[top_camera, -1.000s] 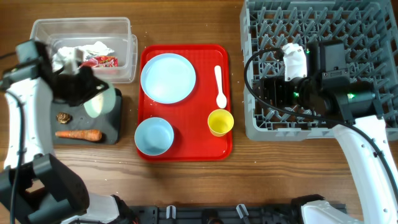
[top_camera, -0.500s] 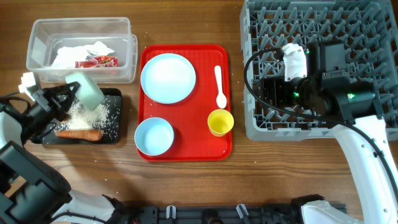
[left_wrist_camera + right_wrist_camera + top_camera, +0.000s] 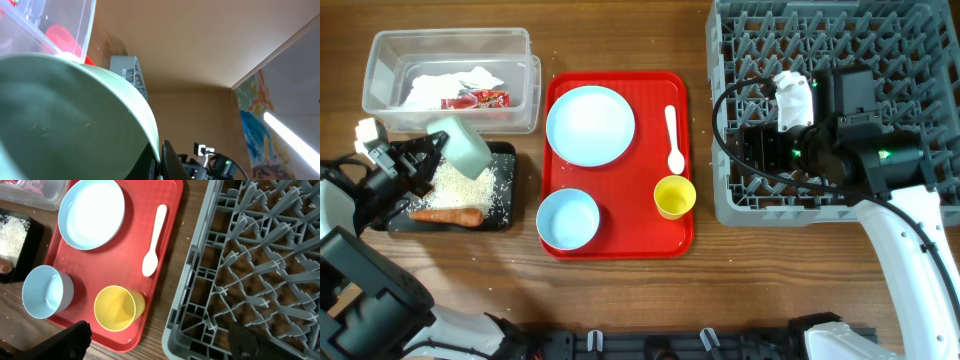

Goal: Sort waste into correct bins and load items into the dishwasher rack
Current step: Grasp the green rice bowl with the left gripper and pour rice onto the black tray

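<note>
My left gripper [image 3: 420,160] is shut on the rim of the pale green bowl [image 3: 460,145], which is tipped on its side over the black tray [image 3: 505,152]. In the left wrist view the bowl [image 3: 65,120] fills the lower left of the frame, its rim pinched between the jaws. White rice [image 3: 470,183] lies spread in the black tray beside the carrot [image 3: 445,215]. The clear tub [image 3: 380,70] holds tissue [image 3: 445,85] and a red wrapper [image 3: 477,98]. My right gripper [image 3: 162,347] hangs open and empty over the left part of the grey dishwasher rack [image 3: 840,30].
A red tray [image 3: 620,235] in the middle carries a light blue plate [image 3: 590,125], a white spoon [image 3: 673,140], a yellow cup [image 3: 674,196] and a light blue bowl [image 3: 567,218]. The rack's near-left corner [image 3: 175,335] lies just right of the red tray.
Over the last second my left arm swung to the left and tipped the green bowl. Rice now lies in the black tray. The right arm has not moved.
</note>
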You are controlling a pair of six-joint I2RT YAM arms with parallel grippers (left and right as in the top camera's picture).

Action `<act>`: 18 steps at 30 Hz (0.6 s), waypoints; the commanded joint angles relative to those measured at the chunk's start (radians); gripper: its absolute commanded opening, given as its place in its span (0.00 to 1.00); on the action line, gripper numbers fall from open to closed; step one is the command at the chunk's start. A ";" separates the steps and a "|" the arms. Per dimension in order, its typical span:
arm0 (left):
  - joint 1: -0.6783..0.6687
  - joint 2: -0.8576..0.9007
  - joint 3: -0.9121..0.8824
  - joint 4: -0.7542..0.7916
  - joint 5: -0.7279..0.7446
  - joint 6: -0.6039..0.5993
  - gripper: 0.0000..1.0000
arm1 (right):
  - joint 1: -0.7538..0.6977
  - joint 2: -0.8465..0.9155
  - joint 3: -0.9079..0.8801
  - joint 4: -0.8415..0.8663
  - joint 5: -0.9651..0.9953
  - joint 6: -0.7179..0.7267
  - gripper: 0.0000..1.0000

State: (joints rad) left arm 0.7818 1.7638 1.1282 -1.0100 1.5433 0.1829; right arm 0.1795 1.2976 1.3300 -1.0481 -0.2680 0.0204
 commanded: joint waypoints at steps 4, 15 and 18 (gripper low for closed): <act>0.008 0.010 -0.003 -0.037 0.033 -0.032 0.04 | -0.002 -0.011 -0.009 -0.004 0.008 -0.017 0.90; -0.020 -0.058 -0.002 -0.046 -0.041 -0.056 0.04 | -0.002 -0.011 -0.009 -0.003 0.007 -0.009 0.90; -0.062 -0.174 -0.002 -0.041 -0.137 -0.057 0.04 | -0.002 -0.011 -0.009 -0.003 0.005 0.007 0.90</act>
State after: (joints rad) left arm 0.7582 1.7176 1.1263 -1.0546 1.4830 0.1249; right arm 0.1795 1.2976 1.3300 -1.0515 -0.2680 0.0208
